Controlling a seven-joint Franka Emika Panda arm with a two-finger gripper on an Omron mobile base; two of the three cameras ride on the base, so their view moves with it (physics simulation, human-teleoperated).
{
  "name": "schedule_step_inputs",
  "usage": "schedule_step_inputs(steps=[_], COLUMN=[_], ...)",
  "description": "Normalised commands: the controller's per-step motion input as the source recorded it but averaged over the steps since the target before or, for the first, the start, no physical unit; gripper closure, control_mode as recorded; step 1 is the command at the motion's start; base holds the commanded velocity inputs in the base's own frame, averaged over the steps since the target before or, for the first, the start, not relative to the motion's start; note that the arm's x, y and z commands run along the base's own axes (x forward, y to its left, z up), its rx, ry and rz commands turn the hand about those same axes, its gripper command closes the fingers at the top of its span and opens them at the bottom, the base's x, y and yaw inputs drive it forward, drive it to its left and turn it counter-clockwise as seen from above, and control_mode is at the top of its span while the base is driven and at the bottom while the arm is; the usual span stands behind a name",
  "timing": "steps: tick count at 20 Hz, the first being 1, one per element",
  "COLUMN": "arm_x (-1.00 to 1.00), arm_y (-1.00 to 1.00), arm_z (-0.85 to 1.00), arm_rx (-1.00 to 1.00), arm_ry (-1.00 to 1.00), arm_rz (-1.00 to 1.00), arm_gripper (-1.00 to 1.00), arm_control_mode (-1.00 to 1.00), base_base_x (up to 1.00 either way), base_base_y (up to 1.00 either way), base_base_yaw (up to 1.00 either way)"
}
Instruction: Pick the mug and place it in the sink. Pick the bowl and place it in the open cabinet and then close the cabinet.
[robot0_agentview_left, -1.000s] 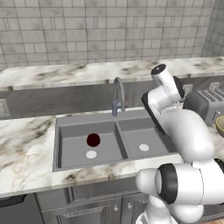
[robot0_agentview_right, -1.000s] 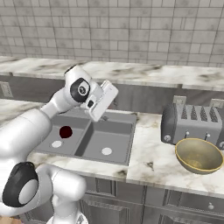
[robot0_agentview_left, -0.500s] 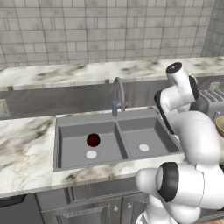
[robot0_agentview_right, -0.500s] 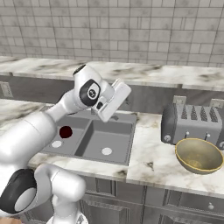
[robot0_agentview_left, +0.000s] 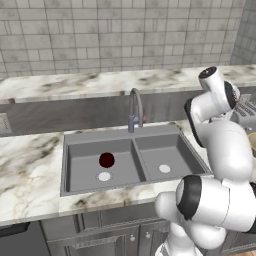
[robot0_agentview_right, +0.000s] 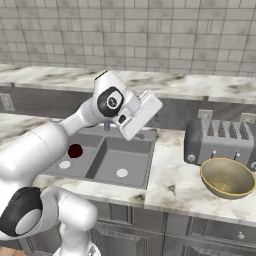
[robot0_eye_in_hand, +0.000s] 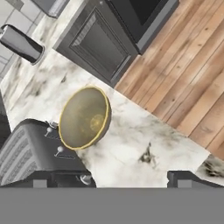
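The dark red mug (robot0_agentview_left: 106, 160) (robot0_agentview_right: 75, 150) stands in the left basin of the grey sink (robot0_agentview_left: 125, 136) (robot0_agentview_right: 131, 176), near its pale drain. The yellowish bowl (robot0_agentview_right: 227, 177) (robot0_eye_in_hand: 84, 117) sits upright and empty on the marble counter in front of the toaster, near the counter's front edge. My gripper (robot0_agentview_right: 144, 113) (robot0_eye_in_hand: 127, 179) hangs in the air over the sink's right rim, well short of the bowl and aimed toward it. It is open, its tips wide apart with nothing between them. The wall cabinet is out of view.
A grey toaster (robot0_agentview_right: 220, 142) (robot0_eye_in_hand: 30, 151) stands right behind the bowl. The tall curved tap (robot0_agentview_left: 135, 107) rises behind the sink. In the hand view a dark cylinder (robot0_eye_in_hand: 19, 43) lies on the counter beyond the bowl, with dark base cabinets (robot0_eye_in_hand: 98, 41) and wooden floor (robot0_eye_in_hand: 188, 65) past the edge.
The arm has swung to the right, from above the sink toward the toaster and bowl. The mug has stayed in the left basin.
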Motion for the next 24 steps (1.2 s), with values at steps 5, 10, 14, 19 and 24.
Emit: schedule_step_inputs(steps=[5, 10, 14, 19, 24], arm_x=[-0.1, -0.04, -0.02, 0.05, 0.2], arm_y=[-0.08, -0.04, -0.06, -0.03, -0.03], arm_z=[-0.23, -0.31, -0.4, -0.45, -0.38], arm_rx=[0.03, 0.04, 0.01, 0.0, 0.0], arm_ry=[-0.06, -0.13, -0.16, -0.14, -0.12], arm_rz=[-0.14, -0.12, -0.08, -0.09, -0.06], arm_gripper=[-1.0, -1.0, -1.0, -1.0, -1.0], arm_control_mode=[-1.0, -1.0, -1.0, -1.0, -1.0], base_base_x=[0.0, 0.0, 0.0, 0.0, 0.0], base_base_y=[0.0, 0.0, 0.0, 0.0, 0.0], base_base_yaw=[0.0, 0.0, 0.0, 0.0, 0.0])
